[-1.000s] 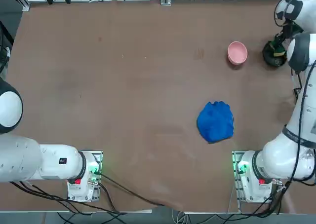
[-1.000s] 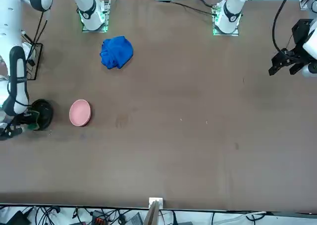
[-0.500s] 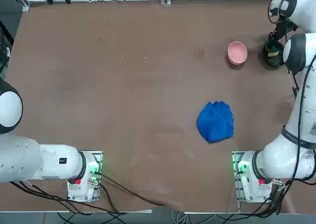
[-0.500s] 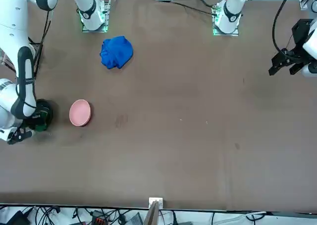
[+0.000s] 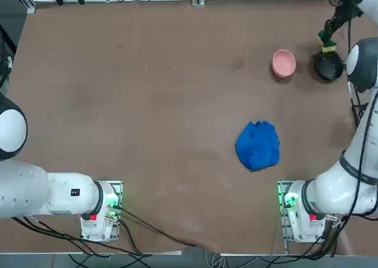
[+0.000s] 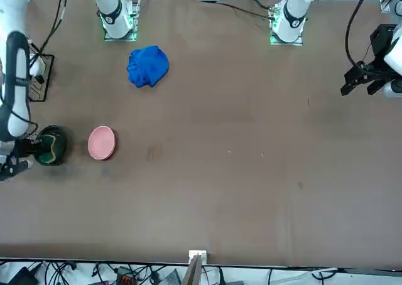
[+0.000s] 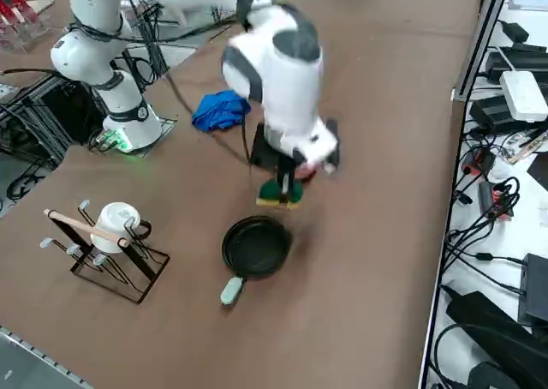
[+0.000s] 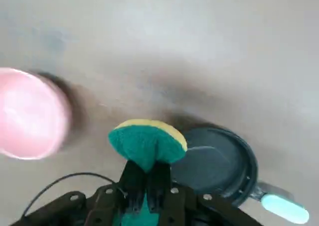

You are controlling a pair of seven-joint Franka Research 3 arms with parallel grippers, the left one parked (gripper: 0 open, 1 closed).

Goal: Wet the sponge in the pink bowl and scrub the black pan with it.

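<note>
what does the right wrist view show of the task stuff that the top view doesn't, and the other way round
Only the right wrist view: the black pan's pale handle, and the tool closed on the sponge, pinching it so it bulges past the tips.

Only the top view: the crumpled blue cloth lying on the brown table, and the arm bases at the near edge.

Both: the pink bowl, the black pan and the sponge's green and yellow.
</note>
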